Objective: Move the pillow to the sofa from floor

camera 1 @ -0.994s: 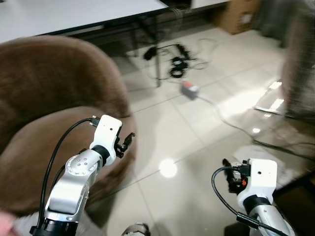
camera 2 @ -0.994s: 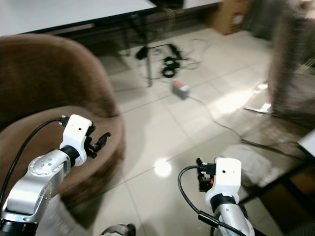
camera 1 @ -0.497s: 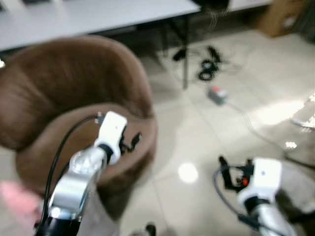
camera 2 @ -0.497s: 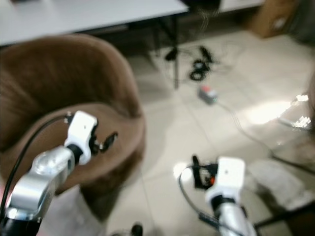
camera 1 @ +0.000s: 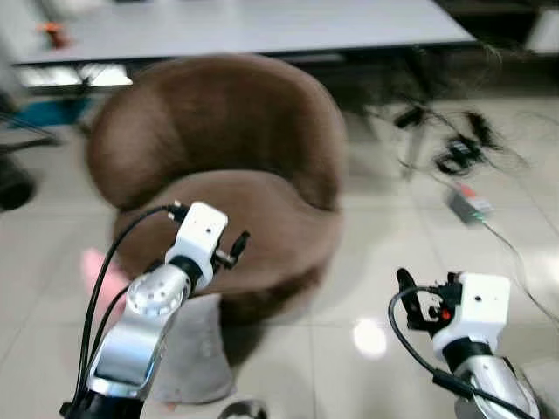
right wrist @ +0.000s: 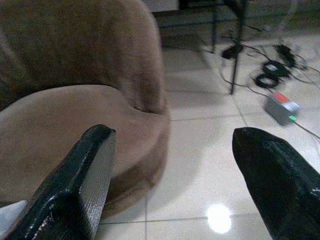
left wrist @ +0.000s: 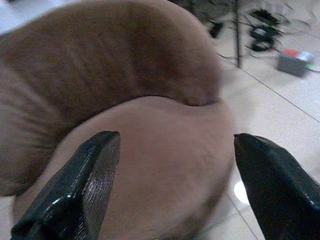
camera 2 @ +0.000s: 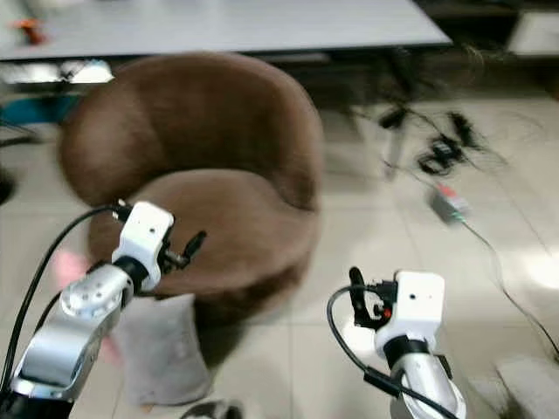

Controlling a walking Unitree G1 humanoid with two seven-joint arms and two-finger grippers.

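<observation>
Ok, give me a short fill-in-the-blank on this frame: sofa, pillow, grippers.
1. The pillow lies on the ____ beside the sofa.
2. The sofa's colour is ____.
3. The left gripper is ____ and holds nothing.
4. The strip with cables lies to the sofa's ____.

Missing words: floor; brown; open; right

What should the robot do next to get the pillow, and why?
Probably bend and lower the left gripper toward the grey pillow. The pillow lies on the floor against the brown sofa, below the left arm, and both grippers are open and empty.
</observation>
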